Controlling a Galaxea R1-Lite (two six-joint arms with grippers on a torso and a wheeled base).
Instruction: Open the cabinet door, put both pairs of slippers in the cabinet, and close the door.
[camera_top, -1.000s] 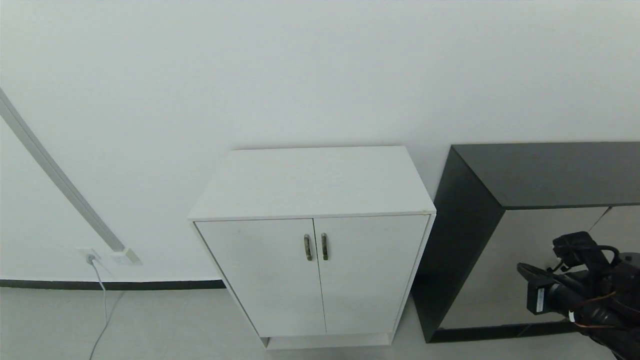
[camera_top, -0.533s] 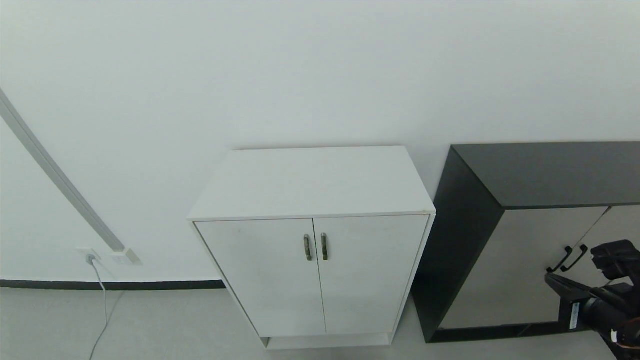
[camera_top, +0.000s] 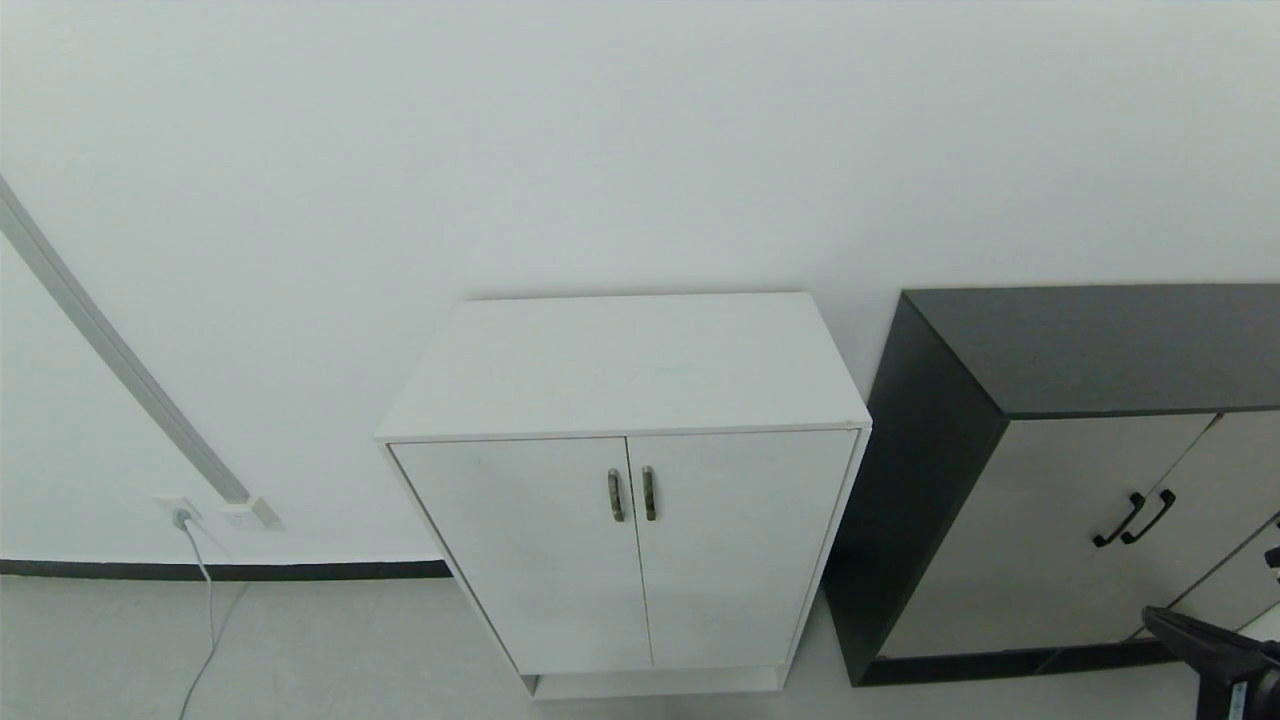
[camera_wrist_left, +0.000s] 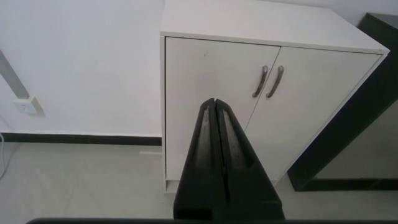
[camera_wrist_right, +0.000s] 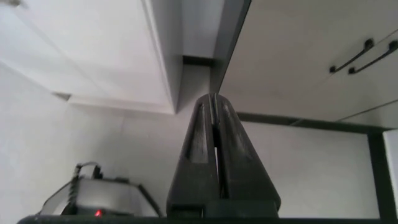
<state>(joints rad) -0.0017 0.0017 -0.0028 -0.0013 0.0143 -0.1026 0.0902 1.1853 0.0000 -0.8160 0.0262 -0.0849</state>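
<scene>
With both doors of the white cabinet shut straight ahead of the left gripper, and that gripper and the right gripper each pinched closed on nothing, I judge either nothing is begun or the slippers are already inside; I cannot tell which.

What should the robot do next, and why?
Probably finish drawing the right arm back and leave the white cabinet shut: both doors are closed, and that arm is already moving away from them.
</scene>
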